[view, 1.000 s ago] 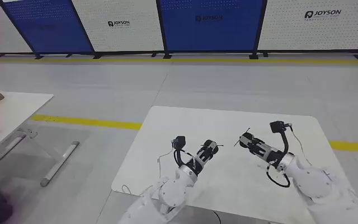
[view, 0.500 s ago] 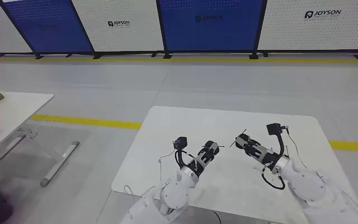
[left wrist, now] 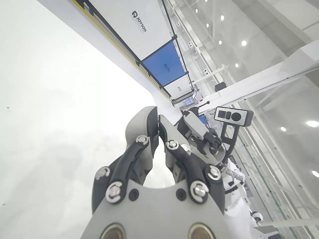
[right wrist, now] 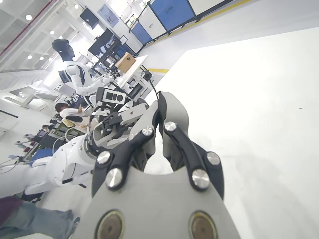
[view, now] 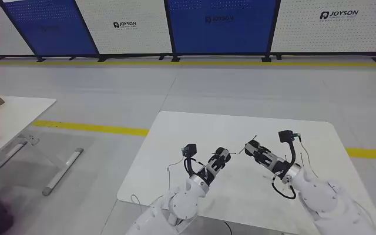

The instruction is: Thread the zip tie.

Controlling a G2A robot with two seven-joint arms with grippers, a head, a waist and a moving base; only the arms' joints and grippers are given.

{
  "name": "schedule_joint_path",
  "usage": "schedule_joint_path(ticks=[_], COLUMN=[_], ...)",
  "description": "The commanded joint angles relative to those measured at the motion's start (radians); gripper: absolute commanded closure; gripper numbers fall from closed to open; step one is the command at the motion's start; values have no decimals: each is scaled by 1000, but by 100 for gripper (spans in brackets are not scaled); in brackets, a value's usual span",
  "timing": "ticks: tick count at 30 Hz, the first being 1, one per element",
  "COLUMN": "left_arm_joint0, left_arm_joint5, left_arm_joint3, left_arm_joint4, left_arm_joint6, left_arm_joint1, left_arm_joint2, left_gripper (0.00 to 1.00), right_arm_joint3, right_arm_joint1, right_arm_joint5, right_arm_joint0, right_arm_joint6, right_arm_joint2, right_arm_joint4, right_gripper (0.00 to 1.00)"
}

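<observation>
Right pincer (view: pixel 251 145), pinching the zip tie (right wrist: pixel 153 87), has edged leftward toward the pressed-together left pincer (view: pixel 222 153); threading looks close.

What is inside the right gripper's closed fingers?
A thin black zip tie is clamped in the right gripper, with one end sticking out past the fingertips. The stretch between the pads is covered, so how far it runs inside cannot be seen.

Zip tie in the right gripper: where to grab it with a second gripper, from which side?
Probably the bare strap of the zip tie between the right gripper and its small end block, approached from the side, across the strap: it sticks out beyond the shut tips.
</observation>
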Motion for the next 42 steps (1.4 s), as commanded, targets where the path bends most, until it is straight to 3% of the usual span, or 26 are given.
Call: schedule_joint_path(ticks=[1, 15, 21, 42], left_arm_joint0=[2, 1, 1, 1], left_arm_joint5=[-6, -6, -6, -6], left_arm_joint3=[2, 2, 2, 2], left_arm_joint4=[-3, -1, -1, -1], left_arm_joint6=[9, 17, 17, 17], left_arm_joint1=[-2, -3, -3, -3], left_arm_joint2=[1, 0, 0, 0], left_gripper=[100, 100, 100, 100], right_arm_joint3=[-5, -6, -32, -36], right_arm_joint1=[-5, -9, -25, -42], right_arm_joint5=[9, 30, 47, 71], right_arm_joint0=[-10, -16, -56, -76], right_arm_joint6=[-45, -78, -226, -237], right_arm_joint2=[-10, -16, -37, -30], right_arm_joint4=[-23, -48, -136, -175], right_gripper=[100, 100, 100, 100])
